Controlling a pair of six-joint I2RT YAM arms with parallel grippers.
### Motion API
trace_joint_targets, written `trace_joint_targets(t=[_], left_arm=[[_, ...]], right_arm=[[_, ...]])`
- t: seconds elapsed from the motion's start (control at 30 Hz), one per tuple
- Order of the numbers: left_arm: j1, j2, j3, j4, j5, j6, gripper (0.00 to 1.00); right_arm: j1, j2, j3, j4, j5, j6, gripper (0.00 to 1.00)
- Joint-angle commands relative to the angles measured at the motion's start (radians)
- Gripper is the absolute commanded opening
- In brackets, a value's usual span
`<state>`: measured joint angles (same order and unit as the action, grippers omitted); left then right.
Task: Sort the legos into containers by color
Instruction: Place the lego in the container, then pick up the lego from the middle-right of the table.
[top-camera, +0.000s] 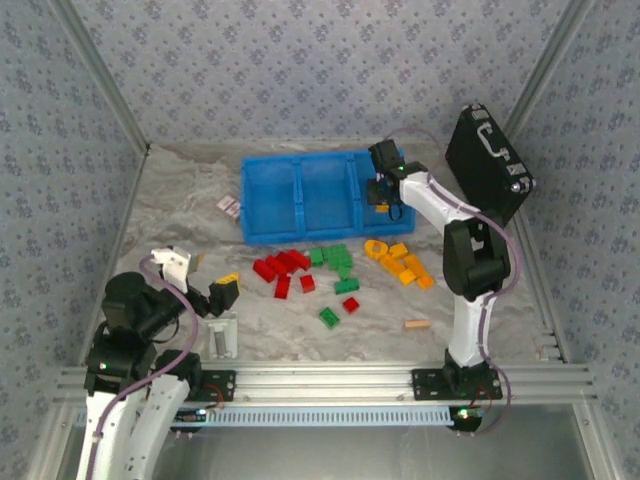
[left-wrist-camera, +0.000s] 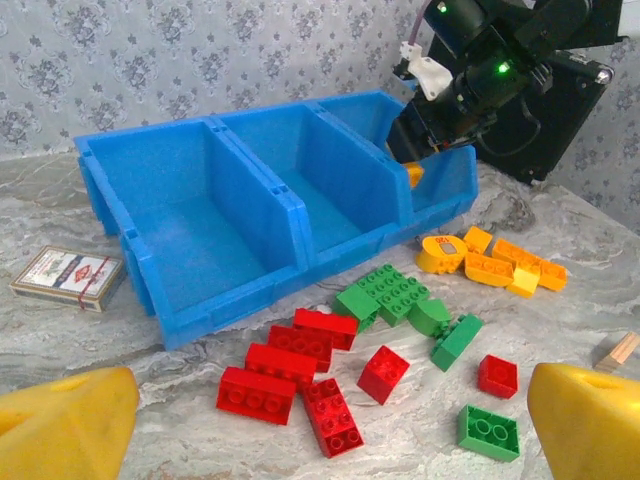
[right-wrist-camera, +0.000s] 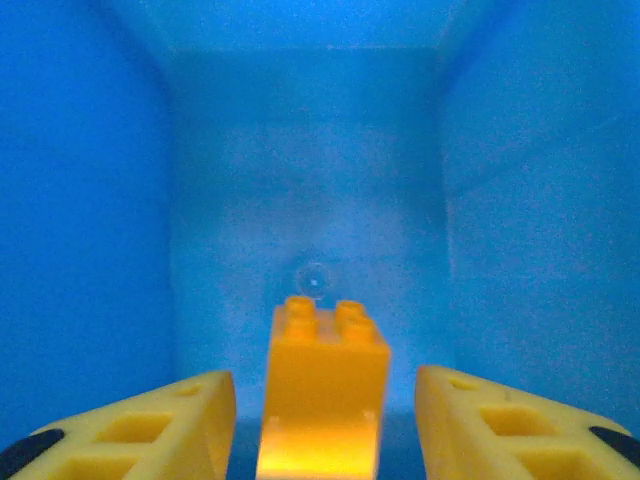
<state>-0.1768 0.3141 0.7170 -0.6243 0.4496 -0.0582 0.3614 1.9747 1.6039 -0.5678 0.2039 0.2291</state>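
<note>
The blue containers (top-camera: 262, 236) stand at the back of the table, three joined bins (left-wrist-camera: 250, 240). My right gripper (top-camera: 383, 200) reaches into the rightmost bin. Its jaws (right-wrist-camera: 325, 425) are open, and an orange brick (right-wrist-camera: 325, 355) stands between the fingers (right-wrist-camera: 150, 430) with a gap on each side. In front of the bins lie red legos (top-camera: 283, 266), green legos (top-camera: 335, 258) and orange legos (top-camera: 400, 262). My left gripper (top-camera: 200, 278) hovers wide open at the near left, empty, looking over the red pile (left-wrist-camera: 290, 365), the green pile (left-wrist-camera: 395, 295) and the orange pile (left-wrist-camera: 490, 265).
A black case (top-camera: 485, 160) leans at the back right, close behind the right arm. A small white card box (top-camera: 230, 206) lies left of the bins. A tan wooden stick (top-camera: 417, 324) rests near the right arm's base. Walls close in on three sides.
</note>
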Motion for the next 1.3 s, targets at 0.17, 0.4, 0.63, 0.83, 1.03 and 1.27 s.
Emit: trace_joint_targets(t=[0.17,0.4,0.63,0.83,1.03,1.27], left_arm=[[-0.004,-0.005,-0.006,0.040,0.040,-0.012,1.00],[-0.005,-0.021,-0.012,0.047,0.044,-0.011,1.00],[-0.009,-0.021,-0.011,0.053,0.067,-0.018,1.00],[-0.018,-0.030,-0.010,0.046,0.067,-0.021,1.00],[-0.020,-0.043,-0.010,0.040,0.061,-0.022,1.00],[-0.020,-0.042,-0.010,0.037,0.054,-0.018,1.00]], right_arm=[[-0.005,-0.246,-0.028,-0.150,-0.003,-0.126,0.75],[-0.029,-0.575,-0.307,-0.300,-0.033,-0.044,0.78],[-0.118,-0.779,-0.657,-0.244,-0.159,0.143,0.99],[-0.124,-0.710,-0.710,-0.139,-0.193,0.135,0.98],[-0.181,-0.571,-0.670,-0.071,-0.182,0.092,0.94],[-0.177,-0.421,-0.621,-0.038,-0.179,0.055,0.93]])
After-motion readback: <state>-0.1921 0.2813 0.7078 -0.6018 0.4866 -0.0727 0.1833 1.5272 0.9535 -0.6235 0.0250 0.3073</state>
